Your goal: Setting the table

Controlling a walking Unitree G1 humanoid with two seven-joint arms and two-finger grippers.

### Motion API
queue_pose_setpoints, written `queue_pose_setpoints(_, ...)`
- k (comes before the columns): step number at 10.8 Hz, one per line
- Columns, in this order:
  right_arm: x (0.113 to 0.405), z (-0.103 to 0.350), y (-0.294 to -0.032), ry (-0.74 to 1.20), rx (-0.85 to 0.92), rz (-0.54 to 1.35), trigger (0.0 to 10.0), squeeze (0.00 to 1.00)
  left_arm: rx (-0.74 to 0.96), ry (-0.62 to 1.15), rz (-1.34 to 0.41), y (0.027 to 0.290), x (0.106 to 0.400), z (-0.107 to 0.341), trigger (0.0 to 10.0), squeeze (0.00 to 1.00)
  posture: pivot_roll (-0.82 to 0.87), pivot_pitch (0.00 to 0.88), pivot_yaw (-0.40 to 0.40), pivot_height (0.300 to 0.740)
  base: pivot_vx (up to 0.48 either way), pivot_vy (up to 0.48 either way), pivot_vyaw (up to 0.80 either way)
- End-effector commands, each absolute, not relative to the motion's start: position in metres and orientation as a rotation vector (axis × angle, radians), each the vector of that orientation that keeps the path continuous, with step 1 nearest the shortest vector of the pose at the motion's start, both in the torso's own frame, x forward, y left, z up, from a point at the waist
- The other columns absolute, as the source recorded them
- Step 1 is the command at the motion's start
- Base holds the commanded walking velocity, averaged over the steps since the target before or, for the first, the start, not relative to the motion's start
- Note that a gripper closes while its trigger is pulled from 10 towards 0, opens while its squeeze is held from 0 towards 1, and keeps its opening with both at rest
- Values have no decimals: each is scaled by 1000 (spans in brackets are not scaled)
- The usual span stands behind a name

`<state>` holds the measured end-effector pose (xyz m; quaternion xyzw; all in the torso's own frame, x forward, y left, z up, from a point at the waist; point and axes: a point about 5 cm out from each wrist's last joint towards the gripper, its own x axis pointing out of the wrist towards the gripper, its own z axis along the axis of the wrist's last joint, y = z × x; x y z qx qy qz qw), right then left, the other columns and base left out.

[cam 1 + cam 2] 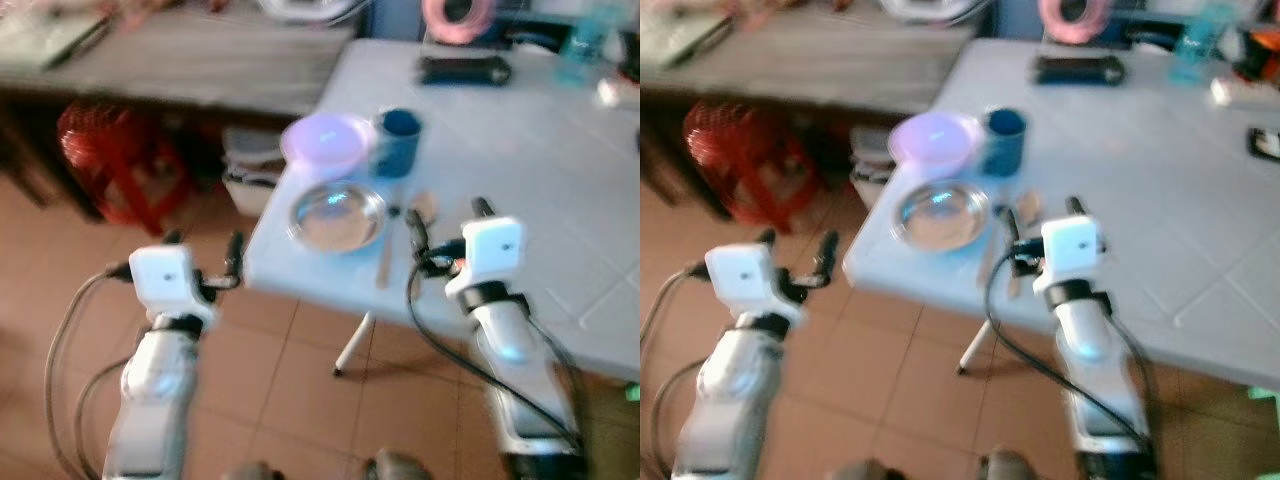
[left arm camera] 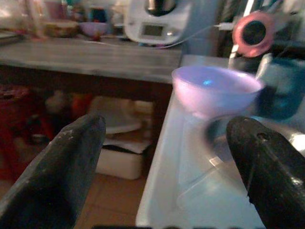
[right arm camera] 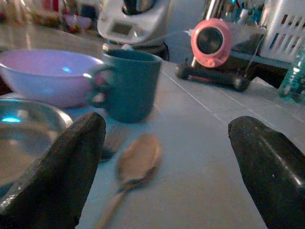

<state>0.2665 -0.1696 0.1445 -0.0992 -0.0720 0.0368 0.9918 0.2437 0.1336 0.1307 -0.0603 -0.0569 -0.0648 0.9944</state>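
At the near left corner of the white table [image 1: 520, 150] stand a lilac bowl [image 1: 325, 140], a blue mug [image 1: 398, 140] and a shiny metal dish [image 1: 337, 216]. A metal spoon [image 3: 138, 160] and a fork [image 3: 112, 140] lie just right of the dish. My right gripper [image 1: 448, 215] hovers open over the table edge, right of the spoon, and holds nothing. My left gripper [image 1: 204, 242] is open and empty off the table's left corner, above the floor, facing the bowl [image 2: 214, 88].
A wooden counter [image 1: 180, 60] runs along the back left, with a red stool [image 1: 110, 160] and a white container [image 1: 250, 170] beneath it. A black object [image 1: 463, 70], a pink round gadget [image 1: 457, 15] and a water bottle [image 1: 585, 45] stand far on the table. A table leg [image 1: 352, 345] stands on the tiled floor.
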Motion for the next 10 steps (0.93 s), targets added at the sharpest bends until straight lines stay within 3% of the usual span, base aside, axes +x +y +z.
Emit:
queue_pose_setpoints(1,268,150,-158,-170,-178,108,10000,0,-98,-115,-96,145,243,132,10000,0,35,86,58,740,315,0,0)
queue_pose_setpoints(6,265,145,-149,-144,-153,146,10000,0,-92,-117,-55,152,238,132,10000,0,44,95,55,740,0,0,0)
queue_pose_setpoints(10,268,130,-141,-20,43,201,10000,0,-48,-66,-59,162,231,121,10000,0,54,128,66,740,0,0,0)
